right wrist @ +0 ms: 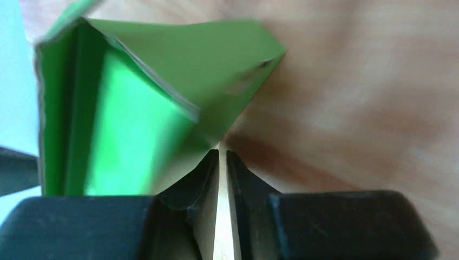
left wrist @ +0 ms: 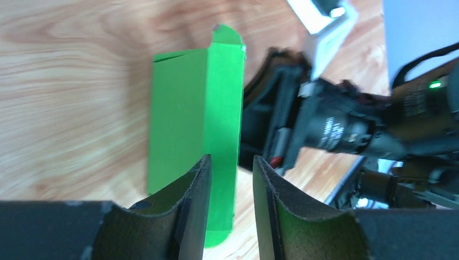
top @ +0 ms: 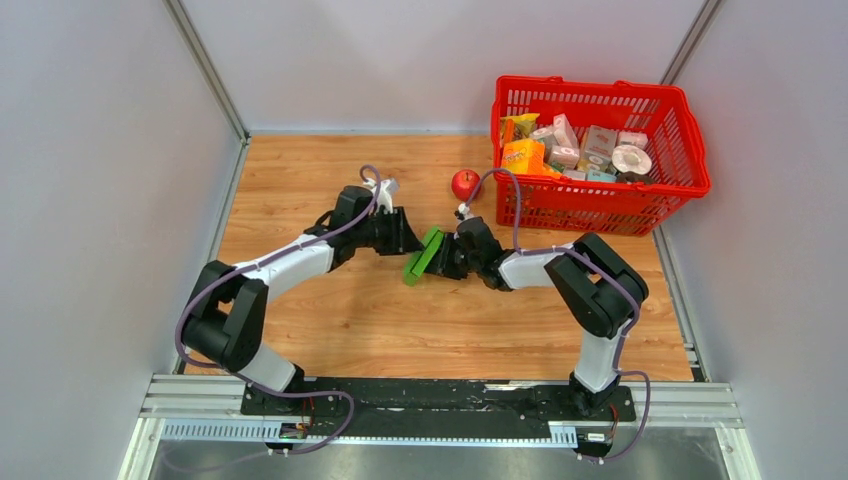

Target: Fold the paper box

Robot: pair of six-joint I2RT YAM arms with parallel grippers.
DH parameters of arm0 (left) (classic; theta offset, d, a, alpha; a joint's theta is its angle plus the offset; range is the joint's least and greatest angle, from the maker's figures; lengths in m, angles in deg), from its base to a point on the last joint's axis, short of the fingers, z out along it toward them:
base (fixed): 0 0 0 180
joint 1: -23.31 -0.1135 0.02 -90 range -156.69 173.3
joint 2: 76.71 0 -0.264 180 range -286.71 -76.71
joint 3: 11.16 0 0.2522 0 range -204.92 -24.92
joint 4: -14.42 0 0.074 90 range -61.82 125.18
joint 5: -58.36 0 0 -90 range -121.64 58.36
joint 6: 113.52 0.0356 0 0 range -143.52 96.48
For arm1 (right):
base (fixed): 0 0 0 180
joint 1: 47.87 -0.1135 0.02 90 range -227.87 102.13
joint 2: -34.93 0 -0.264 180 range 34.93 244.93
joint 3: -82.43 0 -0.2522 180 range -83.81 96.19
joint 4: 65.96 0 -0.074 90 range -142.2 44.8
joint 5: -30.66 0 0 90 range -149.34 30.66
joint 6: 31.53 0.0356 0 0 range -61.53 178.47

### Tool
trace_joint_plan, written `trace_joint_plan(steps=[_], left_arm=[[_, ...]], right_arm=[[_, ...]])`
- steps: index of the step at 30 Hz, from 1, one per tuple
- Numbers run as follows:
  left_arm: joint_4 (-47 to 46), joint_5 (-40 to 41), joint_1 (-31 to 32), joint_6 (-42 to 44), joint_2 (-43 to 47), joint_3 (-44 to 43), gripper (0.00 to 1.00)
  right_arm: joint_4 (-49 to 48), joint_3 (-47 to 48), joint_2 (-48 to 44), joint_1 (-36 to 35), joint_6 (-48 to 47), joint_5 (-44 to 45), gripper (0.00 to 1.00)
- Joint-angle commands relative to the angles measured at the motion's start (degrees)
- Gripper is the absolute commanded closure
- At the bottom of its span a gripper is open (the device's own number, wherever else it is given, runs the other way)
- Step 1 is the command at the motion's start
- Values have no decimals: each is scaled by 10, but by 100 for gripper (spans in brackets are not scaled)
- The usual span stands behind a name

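Note:
The paper box (top: 424, 256) is a bright green cardboard blank, standing tilted on edge on the wooden table between my two grippers. My right gripper (top: 445, 258) meets it from the right. In the right wrist view the fingers (right wrist: 208, 173) are nearly together at a corner of the box (right wrist: 141, 108), with only bare table between them. My left gripper (top: 407, 240) is at the box's left side. In the left wrist view its jaws (left wrist: 231, 162) stand apart, and the green panel (left wrist: 195, 119) shows beyond and through the gap, not clamped.
A red apple (top: 464, 184) lies just behind the grippers. At the back right stands a red basket (top: 600, 207) holding several small printed packages. The right arm's black wrist (left wrist: 335, 127) fills the right of the left wrist view. Grey walls enclose the table.

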Motion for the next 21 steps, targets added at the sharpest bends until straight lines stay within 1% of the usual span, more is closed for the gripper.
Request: trace_joint_plan(steps=[1,5,6,10,13,14,15,16,17,18,19,20,21], left_arm=[[-31,-20,39,-17,-26,-22,58],[-20,-8,45,-14,-32,-31,58],[-17,-6,45,-9,-32,-31,58],[9,14,45,5,-18,-31,57],[19,22,45,21,7,-33,52],[38,24,44,28,15,-37,48],[52,29,44,45,23,-44,47],[74,58,44,56,45,-50,46],[114,80,44,68,58,-51,46],[130,100,44,83,71,-50,45],[147,134,44,91,95,-48,44],[176,151,44,104,106,-45,43],[183,163,44,107,116,-35,42]], right_arm=[[22,-31,9,-18,12,-11,80],[36,-37,-12,-19,-1,7,75],[52,-35,-14,-19,-6,10,75],[56,-40,-34,-19,-12,17,74],[54,-40,-40,-20,-12,14,73],[54,-39,-36,-19,-16,11,73],[54,-37,-35,-19,-18,9,73],[58,-36,-34,-19,-21,8,73],[62,-31,-34,-19,-32,6,73],[78,-29,-35,-18,-40,7,73],[87,-26,-43,-17,-50,8,72],[95,-19,-48,-17,-61,7,71],[118,-11,-52,-17,-88,8,69]])
